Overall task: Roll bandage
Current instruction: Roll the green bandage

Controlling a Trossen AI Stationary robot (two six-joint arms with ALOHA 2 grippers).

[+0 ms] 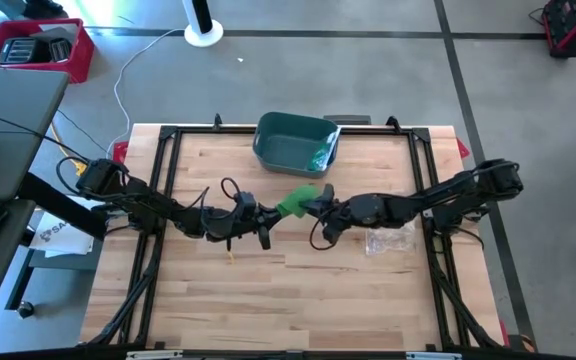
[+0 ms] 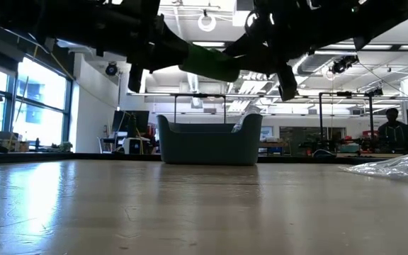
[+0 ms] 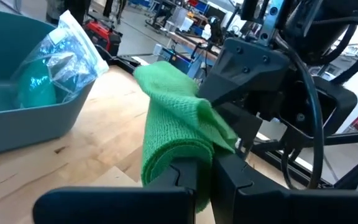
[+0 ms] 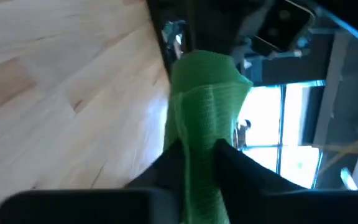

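The green woven bandage (image 1: 293, 203) hung in the air above the middle of the pale wooden table (image 1: 268, 300), stretched between the two arms; the left gripper (image 3: 202, 180) was clamped narrow on one end, and the right gripper (image 4: 197, 163) had its fingers pressed against the other end, holding the cloth between them.

The likeliest trouble seemed to be a slip; the cloth was soft and bunched, and if either gripper turned or pulled unevenly, a fold could slide out and the roll would loosen or drop to the table; the two grippers also sat very near each other, so a careless twist might knock them together.

Around them, a teal plastic bin (image 1: 295, 142) stood at the far side of the table, well apart, with a clear bag of green material (image 3: 55, 62) inside; a crumpled clear plastic wrapper (image 1: 388, 241) lay just beside the right arm, near enough to be snagged if that arm lowered; nothing else lay under the bandage.
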